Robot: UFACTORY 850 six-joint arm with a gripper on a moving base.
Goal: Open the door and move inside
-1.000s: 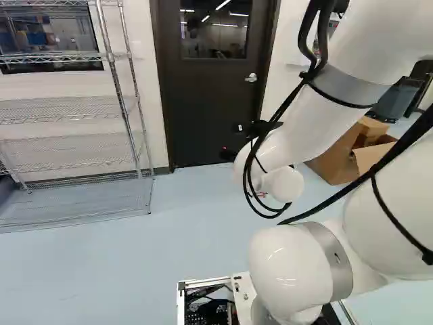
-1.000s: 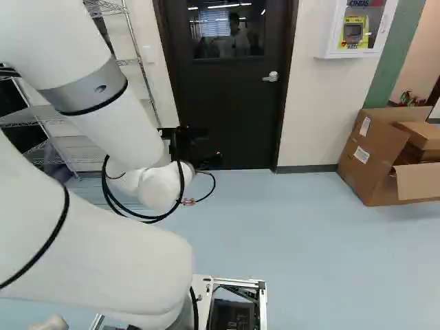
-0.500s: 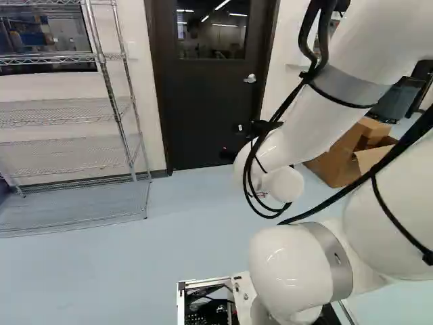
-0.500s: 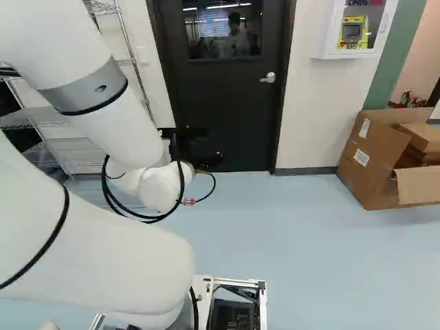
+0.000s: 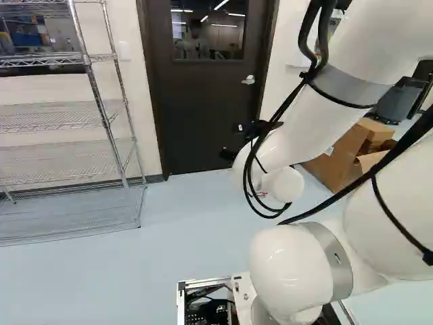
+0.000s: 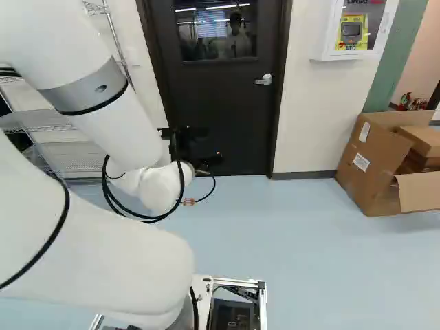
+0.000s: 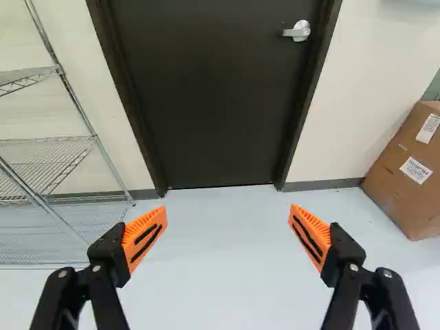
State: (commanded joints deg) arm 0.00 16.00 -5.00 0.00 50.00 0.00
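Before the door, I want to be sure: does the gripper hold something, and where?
Nothing is held; the black gripper with orange pads stands wide open.

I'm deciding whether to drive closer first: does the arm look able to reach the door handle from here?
Probably not: the door handle looks well ahead of the open gripper, beyond some floor. Nothing seems to block the way, though; the shelf stands aside.

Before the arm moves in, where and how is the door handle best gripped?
I'd take the handle by its lever, coming from the front of the door, one finger above and one below, since that slim bar lies roughly level and points from its rounded base toward the door's middle. The open gripper would likely need a roll first.
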